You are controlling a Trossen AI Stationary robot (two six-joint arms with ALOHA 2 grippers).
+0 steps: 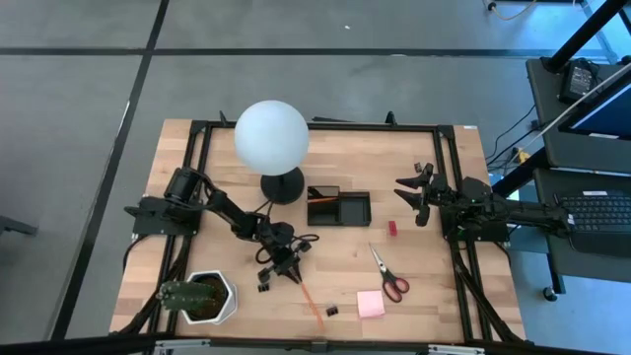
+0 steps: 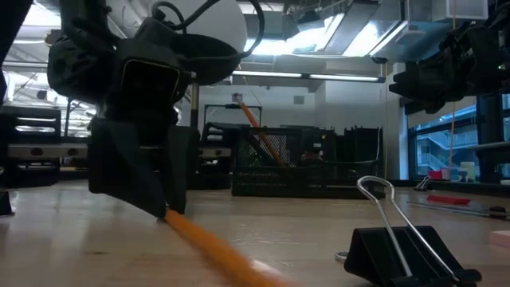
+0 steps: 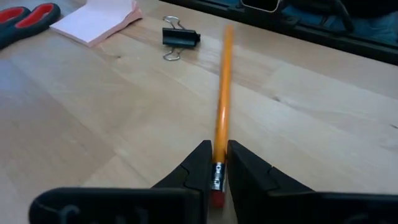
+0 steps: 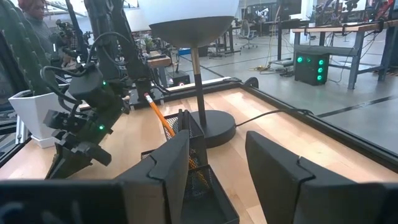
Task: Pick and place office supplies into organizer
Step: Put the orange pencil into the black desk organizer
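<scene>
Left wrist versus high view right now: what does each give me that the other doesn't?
Only the left wrist view shows the grip up close: the left gripper is shut on the eraser end of the orange pencil, whose far end points toward the table edge.

Only the high view shows the organizer beside the lamp, the plant, the small red block, and the right gripper open, waiting near the table's right side.

Both show the pencil, a binder clip, the pink sticky-note pad and the red-handled scissors.
</scene>
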